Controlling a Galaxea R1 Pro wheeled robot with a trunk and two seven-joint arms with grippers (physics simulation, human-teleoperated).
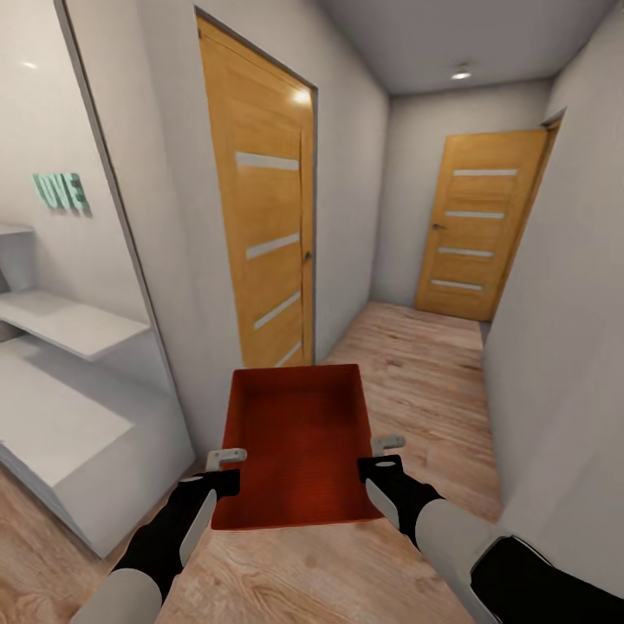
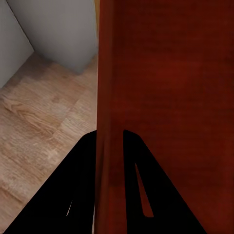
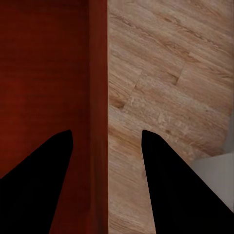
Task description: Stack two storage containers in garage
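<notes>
The left gripper (image 1: 227, 469) is clamped on the left wall of the storage container (image 1: 299, 442). The right gripper (image 1: 386, 457) straddles its right wall with fingers spread wide. The bin hangs over the light wood floor (image 1: 416, 381) of a hallway, facing two honey-coloured doors (image 1: 264, 217).

A narrow hallway runs ahead over a bare wood floor (image 1: 416, 364). White walls close in on both sides. A shut wooden door (image 1: 264, 217) lines the left wall, another door (image 1: 481, 221) stands open at the far end. White shelves (image 1: 61, 347) jut out at the near left. The red container (image 1: 299, 442), carried low, spans the space ahead of the arms.
</notes>
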